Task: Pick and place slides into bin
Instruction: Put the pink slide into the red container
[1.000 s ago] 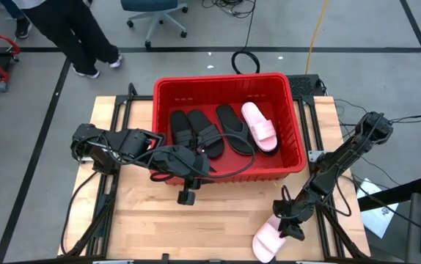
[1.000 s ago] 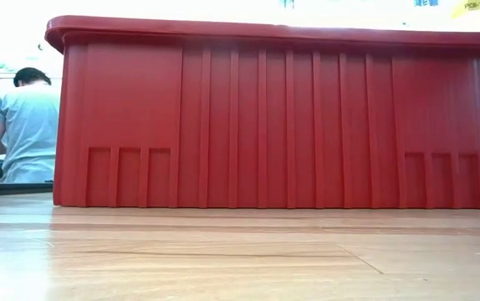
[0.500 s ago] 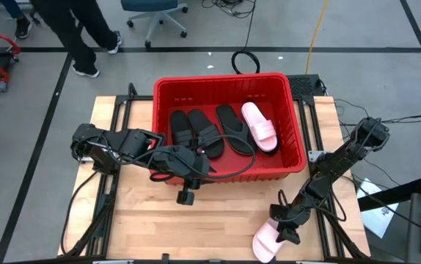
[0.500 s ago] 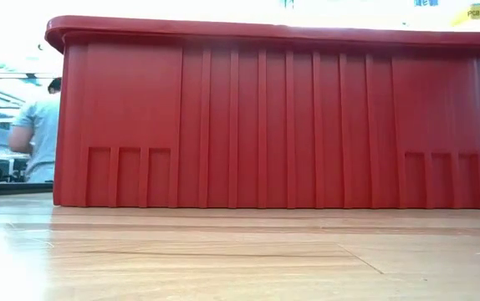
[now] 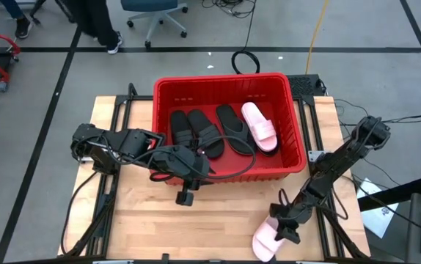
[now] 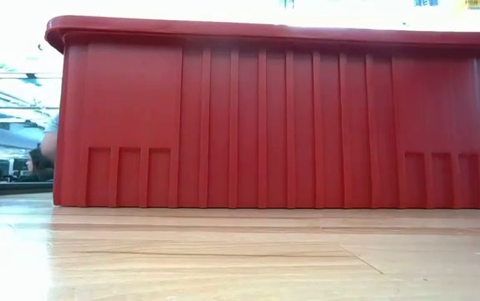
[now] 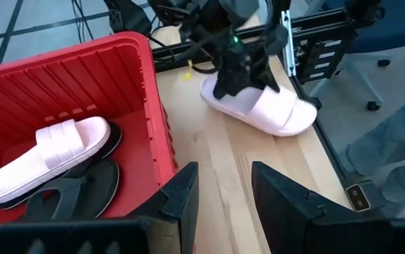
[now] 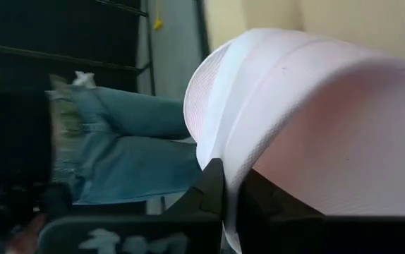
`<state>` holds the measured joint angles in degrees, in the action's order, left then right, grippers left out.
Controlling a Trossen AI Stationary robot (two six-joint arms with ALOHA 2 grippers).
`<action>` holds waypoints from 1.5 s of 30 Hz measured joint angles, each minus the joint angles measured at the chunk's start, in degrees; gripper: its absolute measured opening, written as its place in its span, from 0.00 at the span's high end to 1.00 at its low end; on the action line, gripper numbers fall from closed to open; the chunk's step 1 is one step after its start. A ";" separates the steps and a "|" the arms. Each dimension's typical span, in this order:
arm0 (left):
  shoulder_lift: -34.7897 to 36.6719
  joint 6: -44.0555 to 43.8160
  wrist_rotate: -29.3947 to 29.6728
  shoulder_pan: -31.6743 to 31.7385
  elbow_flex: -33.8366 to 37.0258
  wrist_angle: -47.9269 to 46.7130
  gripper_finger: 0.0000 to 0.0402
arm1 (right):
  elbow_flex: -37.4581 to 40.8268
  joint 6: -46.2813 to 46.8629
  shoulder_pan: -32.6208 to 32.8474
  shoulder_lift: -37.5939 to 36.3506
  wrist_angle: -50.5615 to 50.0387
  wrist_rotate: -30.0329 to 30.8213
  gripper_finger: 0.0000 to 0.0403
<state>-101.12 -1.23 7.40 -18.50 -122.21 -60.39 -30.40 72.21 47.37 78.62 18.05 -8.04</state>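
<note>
The red bin (image 5: 229, 79) stands at the table's far middle; its near wall (image 6: 273, 117) fills the low view. Inside lie two black wide-strap slides (image 5: 192, 130), a black flip-flop (image 5: 232, 128) and a pale pink slide (image 5: 260, 126) on top of another black one. Another pale pink slide (image 5: 265, 246) (image 7: 280, 113) lies sole down near the table's near right corner. My right gripper (image 5: 287, 231) (image 8: 229, 190) is shut on it at its far end. My left gripper (image 5: 186, 196) (image 7: 220, 190) hovers open in front of the bin's near wall, holding nothing. My right gripper pinches a thin pale edge of the pink slide (image 8: 220, 152) between its two fingers, at the slide's far end (image 7: 220, 95). It comes slanting down from the far right. Whether that edge is strap or sole I cannot tell. The slide rests on the table.
A black cable (image 5: 240, 167) loops over the bin's near wall beside my left arm. Bare wood (image 5: 218, 227) lies between the bin and the near edge. A person's legs (image 5: 97, 22) and an office chair (image 5: 152, 15) are on the floor beyond the table.
My right gripper has shifted a little toward the near edge, lower onto the pink slide's far end. The slide has stayed on the table. The person beyond the table has walked farther away.
</note>
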 joint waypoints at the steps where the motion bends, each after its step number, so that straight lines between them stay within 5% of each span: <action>1: 0.00 0.00 -0.02 0.00 0.00 -0.12 0.68 | 0.01 0.26 0.00 -1.15 -0.14 -0.31 0.99; 20: 0.02 2.68 0.00 0.13 0.00 -3.34 0.68 | -4.31 0.93 2.99 -28.40 -4.20 -10.15 1.00; 32: 0.02 2.37 0.15 0.22 0.00 -2.85 0.68 | -26.62 -15.76 0.63 -36.25 -41.26 -6.40 1.00; 39: 0.02 1.57 0.19 0.53 0.00 -2.83 0.68 | -40.92 -28.56 -4.62 -35.43 -62.69 2.69 1.00; 45: 0.02 0.98 0.24 1.26 0.00 -2.83 0.68 | -46.98 -38.23 -10.98 -34.96 -71.08 18.85 1.00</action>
<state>-101.10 -0.25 7.64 -17.24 -122.21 -63.22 -77.39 33.98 36.40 43.66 -53.03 10.81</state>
